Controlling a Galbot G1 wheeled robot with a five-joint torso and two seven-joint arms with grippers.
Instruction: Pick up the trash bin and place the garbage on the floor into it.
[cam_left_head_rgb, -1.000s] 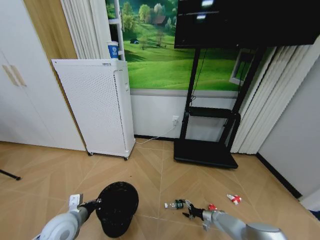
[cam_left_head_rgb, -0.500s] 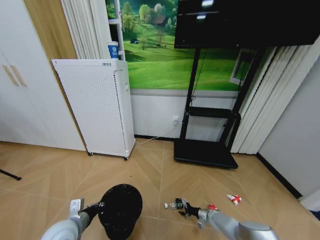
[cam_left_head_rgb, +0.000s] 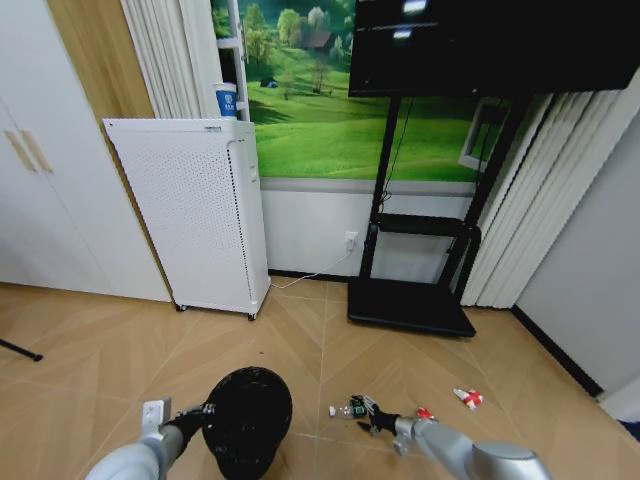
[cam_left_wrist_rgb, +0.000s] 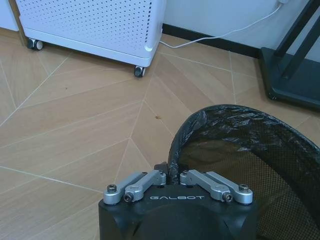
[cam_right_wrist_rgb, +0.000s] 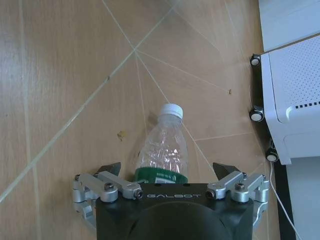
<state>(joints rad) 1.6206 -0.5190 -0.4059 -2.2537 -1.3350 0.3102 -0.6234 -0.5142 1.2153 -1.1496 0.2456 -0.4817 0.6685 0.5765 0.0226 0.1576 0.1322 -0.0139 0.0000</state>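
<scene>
Wooden floor (cam_left_head_rgb: 90, 350) carries a clear bottle (cam_left_head_rgb: 349, 408) and red-white wrappers (cam_left_head_rgb: 467, 398)

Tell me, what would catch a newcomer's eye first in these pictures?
Probably the black trash bin low in the head view, its rim pinched by the left gripper with jaws shut on it. To its right, the right gripper sits with open jaws on either side of a little clear bottle lying on the wooden floor. Behind stand a tall white perforated appliance and a bright green landscape picture.
</scene>
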